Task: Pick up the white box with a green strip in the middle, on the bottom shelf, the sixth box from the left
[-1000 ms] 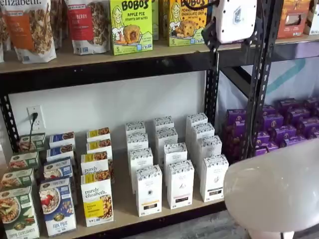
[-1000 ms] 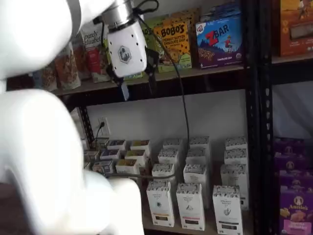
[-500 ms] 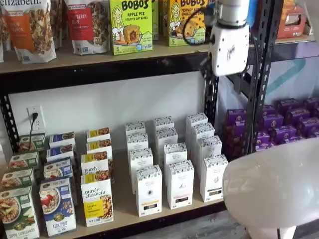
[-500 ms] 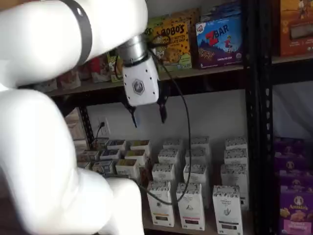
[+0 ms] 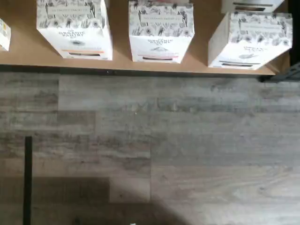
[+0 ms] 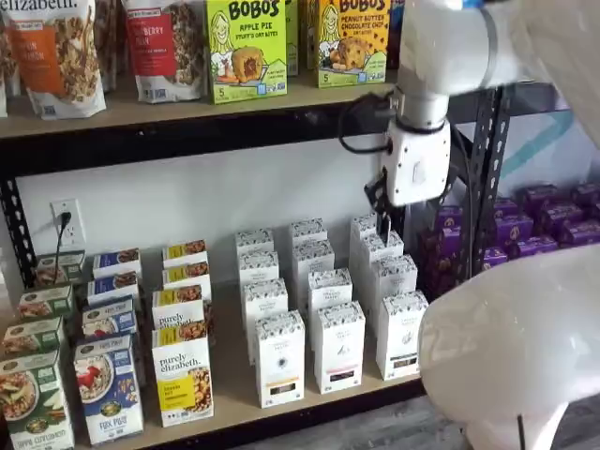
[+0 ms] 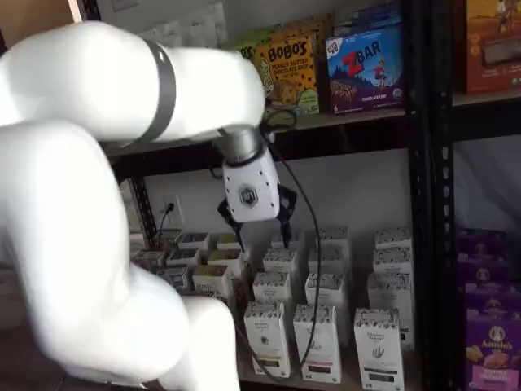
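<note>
The white box (image 6: pixel 402 334) stands upright at the front right of the bottom shelf (image 6: pixel 309 410), below and nearer the rail than the gripper (image 6: pixel 384 214). Its long axis is vertical. Finger spread: cannot tell; nothing held.

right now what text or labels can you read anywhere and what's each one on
"BOBO'S APPLE PIE" on the green box, top shelf.
"BOBO'S PEANUT BUTTER CHOCOLATE CHIP" on the yellow box.
"ZBAR" on the blue box.
"purely elizabeth." on the cereal box, bottom shelf.
"Annie's" on the purple box.
"ORGANIC" on the white box; its finer print is too blurred to read.
</note>
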Robot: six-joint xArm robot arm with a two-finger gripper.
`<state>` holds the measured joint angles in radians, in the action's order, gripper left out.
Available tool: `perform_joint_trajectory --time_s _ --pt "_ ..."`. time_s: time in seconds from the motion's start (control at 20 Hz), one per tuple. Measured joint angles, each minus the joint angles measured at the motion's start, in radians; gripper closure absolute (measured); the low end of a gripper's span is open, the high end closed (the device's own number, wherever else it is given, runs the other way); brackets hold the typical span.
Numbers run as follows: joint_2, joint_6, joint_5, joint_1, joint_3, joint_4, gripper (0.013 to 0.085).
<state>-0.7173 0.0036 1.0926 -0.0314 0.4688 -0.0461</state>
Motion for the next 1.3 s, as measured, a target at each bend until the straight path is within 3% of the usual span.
perform_joint_trajectory --time_s 0.5,0.7,0.85,1.15,1.3 --pt "0.202 0.01 -0.276 -0.03 -0.081 -0.045 0.013" --pt "0.285 -0.022 -0.411 -0.059 -0.104 -0.029 0.013" --pt "0.37 -0.057 -0.487 -0.087 -0.098 -0.017 0.013" --pt "0.55 -0.053 -0.596 -0.134 -0.047 -0.074 0.013" --pt "0.632 -0.063 -0.648 -0.147 -0.016 -0.076 0.013"
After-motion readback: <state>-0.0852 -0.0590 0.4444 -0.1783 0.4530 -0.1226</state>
